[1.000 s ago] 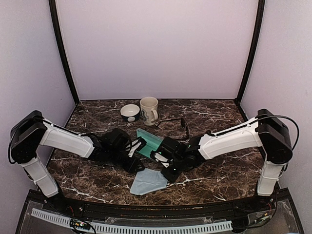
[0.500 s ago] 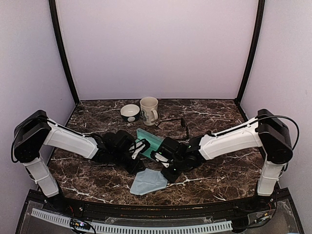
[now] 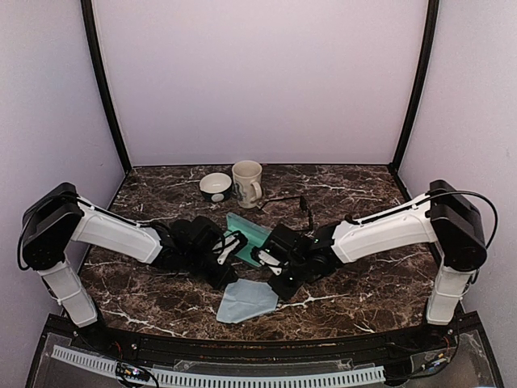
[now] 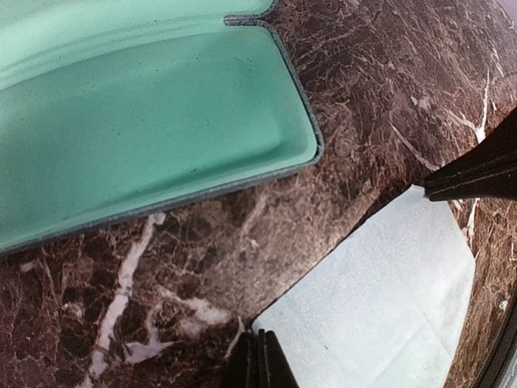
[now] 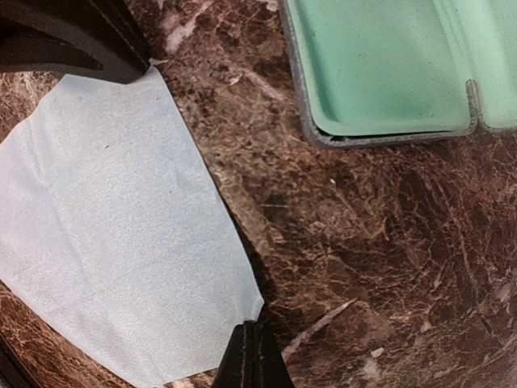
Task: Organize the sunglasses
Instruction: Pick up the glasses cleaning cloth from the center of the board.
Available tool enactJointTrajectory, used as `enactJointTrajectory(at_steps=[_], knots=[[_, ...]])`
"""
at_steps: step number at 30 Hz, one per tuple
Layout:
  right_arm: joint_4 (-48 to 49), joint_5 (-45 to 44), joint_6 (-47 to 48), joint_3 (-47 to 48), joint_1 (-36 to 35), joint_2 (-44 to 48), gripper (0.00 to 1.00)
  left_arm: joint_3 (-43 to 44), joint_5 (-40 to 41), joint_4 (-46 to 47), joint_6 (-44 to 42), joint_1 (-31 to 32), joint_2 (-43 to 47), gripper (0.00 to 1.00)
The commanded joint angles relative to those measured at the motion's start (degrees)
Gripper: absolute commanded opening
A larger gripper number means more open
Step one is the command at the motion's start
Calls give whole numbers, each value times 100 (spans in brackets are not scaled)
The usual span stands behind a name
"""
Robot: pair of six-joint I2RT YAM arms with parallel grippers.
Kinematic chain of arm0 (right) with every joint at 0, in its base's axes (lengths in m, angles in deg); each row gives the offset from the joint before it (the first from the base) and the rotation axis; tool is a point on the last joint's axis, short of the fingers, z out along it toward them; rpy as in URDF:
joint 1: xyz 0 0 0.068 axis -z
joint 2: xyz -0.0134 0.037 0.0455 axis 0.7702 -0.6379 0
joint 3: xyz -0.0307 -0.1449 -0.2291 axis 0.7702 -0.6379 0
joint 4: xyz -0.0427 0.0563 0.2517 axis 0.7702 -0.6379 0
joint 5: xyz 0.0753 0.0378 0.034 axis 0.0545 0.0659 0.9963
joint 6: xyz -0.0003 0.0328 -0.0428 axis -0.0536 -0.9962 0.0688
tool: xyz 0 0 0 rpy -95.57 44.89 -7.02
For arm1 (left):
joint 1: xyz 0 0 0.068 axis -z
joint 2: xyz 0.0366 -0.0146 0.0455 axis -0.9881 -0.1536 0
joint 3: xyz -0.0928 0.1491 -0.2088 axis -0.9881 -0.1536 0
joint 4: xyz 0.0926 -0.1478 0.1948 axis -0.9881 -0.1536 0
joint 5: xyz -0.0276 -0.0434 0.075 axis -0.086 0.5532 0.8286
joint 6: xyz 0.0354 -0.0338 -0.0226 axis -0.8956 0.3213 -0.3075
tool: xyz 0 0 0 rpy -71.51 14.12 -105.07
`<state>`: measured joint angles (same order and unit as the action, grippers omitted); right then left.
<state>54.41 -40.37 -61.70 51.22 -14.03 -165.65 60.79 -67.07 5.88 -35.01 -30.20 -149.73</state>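
Two sets of jaws clenched on neighbouring corners of the cloth (image 3: pixel 245 301), beside the open green-lined case (image 3: pixel 246 234).

Left jaws and right jaws each look pinched shut on a thin tip of the pale cloth, which lies flat on the table (image 3: pixel 363 283). The wire-framed sunglasses (image 3: pixel 295 202) lie further back, to the right of the mug (image 3: pixel 247 183), apart from the case; the thicker pair I cannot find. The step seems to be moving the cloth as one piece. Done well, both corners rise together and level, taut but not tugged, since so small a bite could slip, and the cloth stays clear of the case rim.
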Motion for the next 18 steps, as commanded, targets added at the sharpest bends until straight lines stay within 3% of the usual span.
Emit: enactJointTrajectory(at_steps=[1, 11, 18], knots=[[216, -29, 20, 73, 149, 343, 0, -111, 20, -37, 145, 37, 443, 0], [92, 171, 195, 117, 200, 851, 0, -310, 338, -14, 340, 58, 1532, 0], [21, 243, 52, -15, -102, 1371, 0, -361, 604, -484, 270, 439, 2129, 0]])
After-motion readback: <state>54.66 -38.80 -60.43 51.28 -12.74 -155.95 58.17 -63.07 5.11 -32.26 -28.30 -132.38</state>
